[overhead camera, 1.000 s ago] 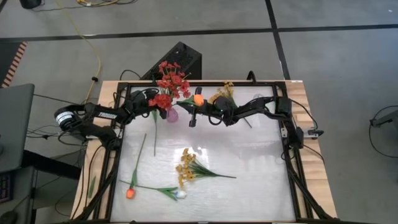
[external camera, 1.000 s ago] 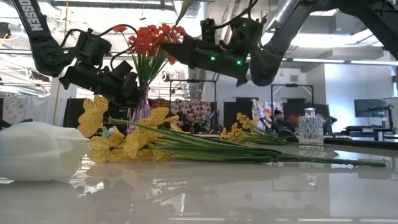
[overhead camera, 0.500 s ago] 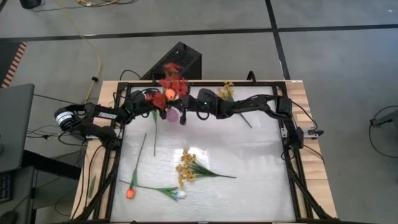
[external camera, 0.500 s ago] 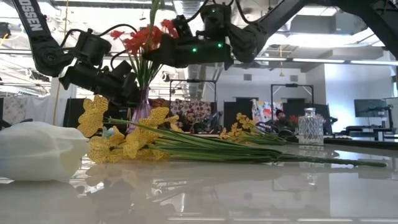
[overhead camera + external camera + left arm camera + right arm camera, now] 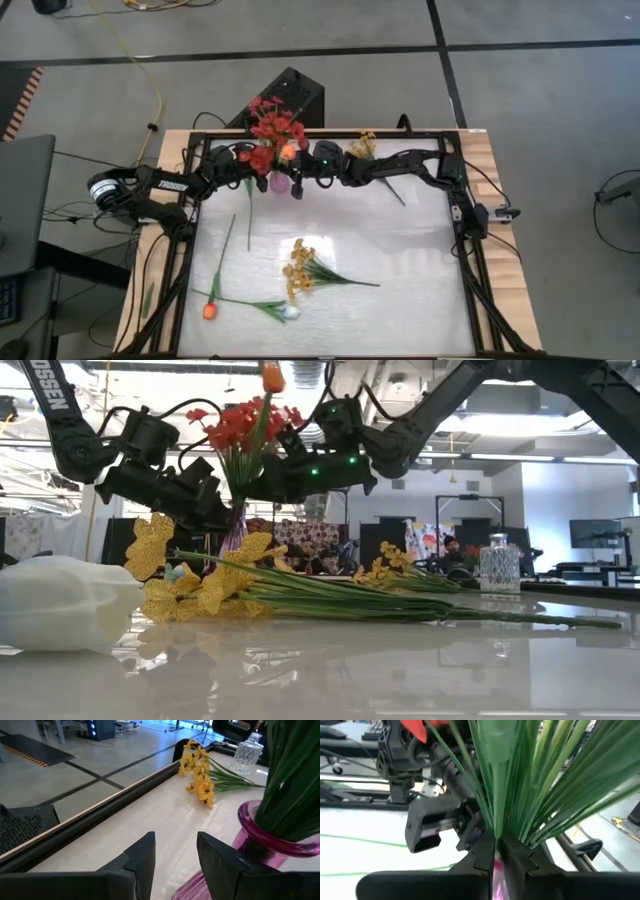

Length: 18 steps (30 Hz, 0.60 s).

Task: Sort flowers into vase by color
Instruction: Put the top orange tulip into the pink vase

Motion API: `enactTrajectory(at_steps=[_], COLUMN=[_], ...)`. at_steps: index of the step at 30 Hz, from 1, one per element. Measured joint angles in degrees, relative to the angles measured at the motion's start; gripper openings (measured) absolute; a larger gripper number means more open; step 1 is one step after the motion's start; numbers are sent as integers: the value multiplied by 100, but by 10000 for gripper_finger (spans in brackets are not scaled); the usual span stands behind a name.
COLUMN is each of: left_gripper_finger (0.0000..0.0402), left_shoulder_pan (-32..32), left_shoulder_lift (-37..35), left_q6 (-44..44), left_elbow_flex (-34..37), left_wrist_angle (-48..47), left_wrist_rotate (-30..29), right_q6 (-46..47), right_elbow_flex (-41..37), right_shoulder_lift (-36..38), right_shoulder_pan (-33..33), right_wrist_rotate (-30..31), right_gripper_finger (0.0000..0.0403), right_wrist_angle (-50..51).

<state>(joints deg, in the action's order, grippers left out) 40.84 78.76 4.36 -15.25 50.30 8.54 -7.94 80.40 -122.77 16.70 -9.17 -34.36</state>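
An orange tulip point(image 5: 272, 377) stands upright among the red blossom sprays point(image 5: 268, 128) in the purple vase point(image 5: 231, 528), top centre of the high view. The right pincer point(image 5: 496, 851) is beside the vase, fingers nearly together around the tulip's green stem point(image 5: 496, 780). The left pincer point(image 5: 175, 851) is beside the vase, partly open. Yellow sprays point(image 5: 298, 268) lie mid-surface point(image 5: 400, 250).
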Motion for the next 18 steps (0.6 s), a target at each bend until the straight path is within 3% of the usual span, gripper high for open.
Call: enactTrajectory(at_steps=[5,14,18], left_gripper_finger=[134,134,134], left_shoulder_pan=[0,2,2], left_shoulder_lift=[0,-4,-7], left_q6=[17,-43,-48], left_elbow_flex=[0,2,2], left_wrist_angle=[2,-9,13], left_wrist_rotate=[2,-2,-4], right_q6=[-1,-223,-450], right_elbow_flex=[6,17,17], right_shoulder_lift=[193,824,1223], right_shoulder_pan=[42,80,88], right_wrist_rotate=[-293,-503,-457], right_gripper_finger=[97,230,266], right_wrist_angle=[416,1640,2532])
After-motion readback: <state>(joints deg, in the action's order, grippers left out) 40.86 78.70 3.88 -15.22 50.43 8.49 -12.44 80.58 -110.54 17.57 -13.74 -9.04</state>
